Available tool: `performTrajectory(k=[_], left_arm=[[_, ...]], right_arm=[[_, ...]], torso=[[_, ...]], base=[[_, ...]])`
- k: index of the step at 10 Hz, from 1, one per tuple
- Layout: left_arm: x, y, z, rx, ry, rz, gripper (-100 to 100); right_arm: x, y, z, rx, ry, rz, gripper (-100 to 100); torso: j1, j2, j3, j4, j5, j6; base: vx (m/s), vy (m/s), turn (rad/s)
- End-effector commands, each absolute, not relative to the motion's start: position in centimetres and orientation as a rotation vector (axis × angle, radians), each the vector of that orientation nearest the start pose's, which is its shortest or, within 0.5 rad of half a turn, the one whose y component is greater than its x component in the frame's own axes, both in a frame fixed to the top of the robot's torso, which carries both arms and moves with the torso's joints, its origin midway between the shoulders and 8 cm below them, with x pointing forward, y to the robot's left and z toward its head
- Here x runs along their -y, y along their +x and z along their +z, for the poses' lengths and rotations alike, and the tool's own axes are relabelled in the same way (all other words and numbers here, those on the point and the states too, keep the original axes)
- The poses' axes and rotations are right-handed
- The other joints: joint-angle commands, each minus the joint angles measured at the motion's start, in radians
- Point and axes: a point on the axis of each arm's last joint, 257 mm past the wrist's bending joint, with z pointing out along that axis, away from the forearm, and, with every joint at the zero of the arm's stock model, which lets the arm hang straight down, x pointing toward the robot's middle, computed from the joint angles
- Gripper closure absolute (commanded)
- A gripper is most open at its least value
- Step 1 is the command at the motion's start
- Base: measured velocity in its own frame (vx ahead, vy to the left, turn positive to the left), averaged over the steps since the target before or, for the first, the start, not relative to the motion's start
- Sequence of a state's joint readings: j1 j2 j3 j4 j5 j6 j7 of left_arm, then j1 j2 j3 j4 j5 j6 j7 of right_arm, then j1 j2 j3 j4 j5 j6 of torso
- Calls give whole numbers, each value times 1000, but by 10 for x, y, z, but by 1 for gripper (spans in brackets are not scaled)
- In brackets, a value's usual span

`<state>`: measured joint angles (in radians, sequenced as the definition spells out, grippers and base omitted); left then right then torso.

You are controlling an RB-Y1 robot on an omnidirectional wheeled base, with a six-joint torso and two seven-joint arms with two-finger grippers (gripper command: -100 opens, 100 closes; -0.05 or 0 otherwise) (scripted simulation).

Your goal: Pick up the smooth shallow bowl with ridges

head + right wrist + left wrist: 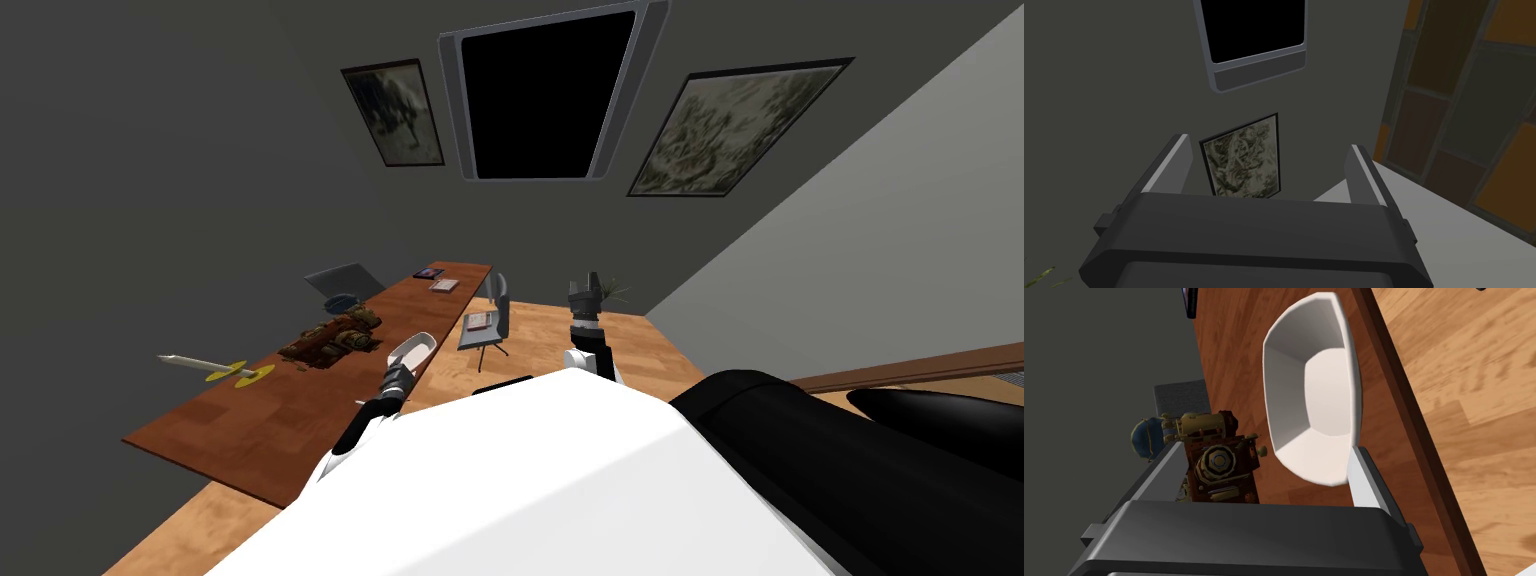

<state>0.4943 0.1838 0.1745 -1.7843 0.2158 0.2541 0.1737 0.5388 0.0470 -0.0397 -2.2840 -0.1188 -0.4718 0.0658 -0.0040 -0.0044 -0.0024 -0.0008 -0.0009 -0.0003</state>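
The bowl (1319,388) is plain white, smooth and matt (no shine on its faceted walls). The table (1234,353) is reddish-brown wood with a fine grain, the floor (1474,388) paler wood in planks. The machine (1221,463) looks like rusty, brass-toned metal.

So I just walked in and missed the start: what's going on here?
The robot's left end effector is at a white shallow bowl lying near the edge of a long brown table, beside a rusty machine-like model. Its fingers are open, with the bowl's near end by one of them; nothing is gripped yet. The right end effector is raised off to the side, open and empty.
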Motion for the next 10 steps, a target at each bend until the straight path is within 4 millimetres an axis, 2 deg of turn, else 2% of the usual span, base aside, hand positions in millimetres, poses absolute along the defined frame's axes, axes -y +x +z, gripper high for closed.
performTrajectory(k=[1,7,10], left_arm=[[-430,339,-382,-1163,-1843,-784,-100],[-459,309,-423,-1118,-2004,-653,-100],[-463,292,-446,-1056,-2112,-605,-100]], right_arm=[[316,338,8,-553,781,1245,0],[317,338,8,-553,781,1244,0],[317,338,8,-554,781,1244,0]], torso=[[0,0,0,0,0,0],[1,-3,-2,-1,0,0],[2,-5,-3,-1,0,0]], base=[[69,-80,32],[102,-66,45],[142,-42,59]])
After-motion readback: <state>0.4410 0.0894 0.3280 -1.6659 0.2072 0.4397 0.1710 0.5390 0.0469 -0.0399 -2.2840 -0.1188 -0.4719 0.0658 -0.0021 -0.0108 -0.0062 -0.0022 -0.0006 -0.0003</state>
